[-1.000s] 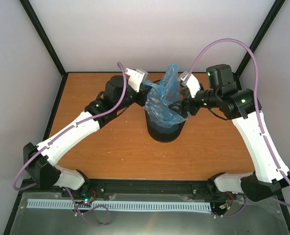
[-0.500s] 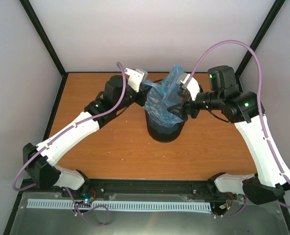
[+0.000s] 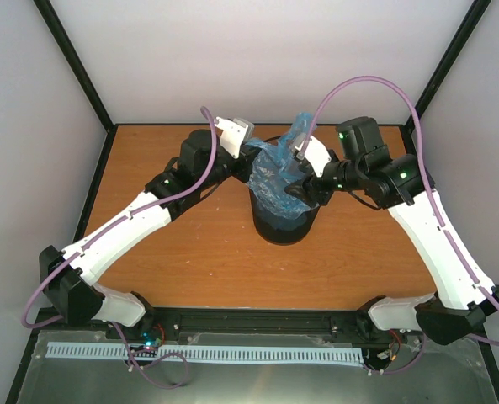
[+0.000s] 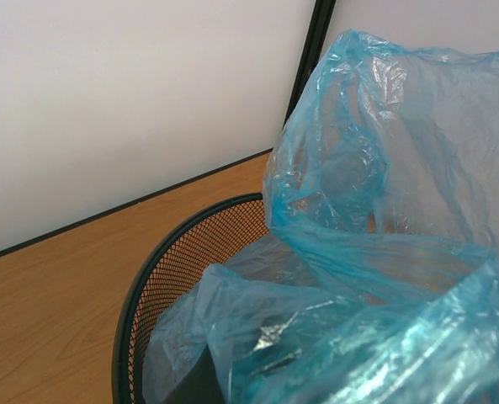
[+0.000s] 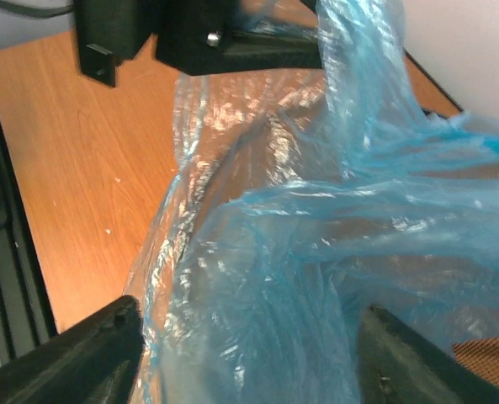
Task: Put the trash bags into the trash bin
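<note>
While both arms reach in from opposite sides, the black wire-mesh cylindrical trash bin (image 3: pixel 284 225) stands upright on the orange-brown wooden table (image 3: pixel 190 252), about midway between left and right and toward the far half. The thin, translucent light-blue plastic trash bag (image 3: pixel 276 172) is bunched in the bin's mouth. Its lower part sits down inside the mesh wall, and a crumpled peak rises above the far side of the rim.

The left gripper (image 3: pixel 251 158) is at the bin's left rim, touching the edge of the bag. Its own wrist camera shows only a little of its dark fingers at the bottom edge. The wrinkled, glossy trash bag (image 4: pixel 384 210) fills the right side of that view close to the lens, and the round rim of the trash bin (image 4: pixel 140 290) curves below it with more film lying inside. Seen from the right wrist, the left gripper (image 5: pixel 257 46) is a dark bar along the top edge with film rising beside its tip. Its jaws are shut, but I cannot tell whether they are clenched on the film.

The right gripper (image 3: pixel 302 187) is over the bin's right rim, pushed into the bag. In its own camera the right gripper (image 5: pixel 249 337) has its two dark fingers (image 5: pixel 89 345) at the lower corners, wide apart, so the jaws are released. Folds of the trash bag (image 5: pixel 316 252) lie loosely between them, pinched by neither.
</note>
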Robot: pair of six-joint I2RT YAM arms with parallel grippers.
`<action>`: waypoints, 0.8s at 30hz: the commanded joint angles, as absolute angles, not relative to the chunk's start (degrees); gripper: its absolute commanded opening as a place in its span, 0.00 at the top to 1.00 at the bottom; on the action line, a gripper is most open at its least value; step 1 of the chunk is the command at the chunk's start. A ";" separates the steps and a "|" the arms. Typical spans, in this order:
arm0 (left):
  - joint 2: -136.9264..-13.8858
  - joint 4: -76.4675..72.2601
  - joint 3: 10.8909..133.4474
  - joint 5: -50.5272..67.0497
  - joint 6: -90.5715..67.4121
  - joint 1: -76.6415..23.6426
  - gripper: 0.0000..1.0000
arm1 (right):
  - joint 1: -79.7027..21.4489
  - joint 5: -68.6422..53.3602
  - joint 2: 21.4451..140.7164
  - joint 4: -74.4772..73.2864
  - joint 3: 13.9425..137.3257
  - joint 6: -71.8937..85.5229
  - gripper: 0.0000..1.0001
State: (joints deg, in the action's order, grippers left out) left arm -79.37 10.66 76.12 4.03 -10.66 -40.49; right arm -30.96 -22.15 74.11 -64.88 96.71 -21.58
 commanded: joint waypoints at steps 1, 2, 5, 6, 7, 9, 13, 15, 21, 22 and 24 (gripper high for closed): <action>-77.87 9.04 77.08 3.53 -10.68 -39.99 0.99 | -31.60 -16.70 73.89 -63.68 96.23 -21.15 0.45; -77.87 9.11 77.15 3.59 -10.72 -39.99 0.99 | -31.64 -14.17 73.84 -62.96 96.18 -20.43 0.58; -77.95 9.76 77.48 3.49 -10.82 -39.95 0.99 | -31.36 -6.60 72.36 -60.98 95.41 -18.51 0.86; -77.89 10.21 77.81 3.44 -11.05 -39.92 0.99 | -30.79 -4.80 71.44 -60.43 94.76 -17.90 0.88; -77.87 10.60 78.13 3.36 -11.38 -39.98 0.99 | -29.89 -3.65 70.34 -60.15 93.99 -17.54 0.89; -77.40 11.23 78.63 2.48 -12.83 -40.26 0.99 | -27.72 -2.33 67.96 -60.23 92.18 -17.42 0.89; -75.72 14.51 78.32 3.50 -17.20 -40.61 0.99 | -23.59 -0.76 60.74 -59.95 86.22 -17.49 0.90; -75.27 16.69 77.85 5.12 -19.70 -40.61 0.99 | -21.64 -0.65 57.53 -58.45 82.50 -17.53 0.91; -72.34 16.65 71.10 7.88 -26.46 -41.01 0.99 | -18.67 -6.68 52.16 -52.63 71.11 -17.39 0.95; -71.72 16.28 69.70 7.71 -27.06 -41.32 0.99 | -18.37 -7.80 51.05 -50.66 69.03 -17.03 0.97; -70.15 15.33 67.13 6.77 -27.86 -41.92 0.99 | -18.03 -9.19 48.99 -46.62 64.73 -16.04 0.97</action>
State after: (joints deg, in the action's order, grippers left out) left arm -72.58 15.20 71.07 6.20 -23.07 -41.01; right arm -19.00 -5.21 51.24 -54.94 71.13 -17.78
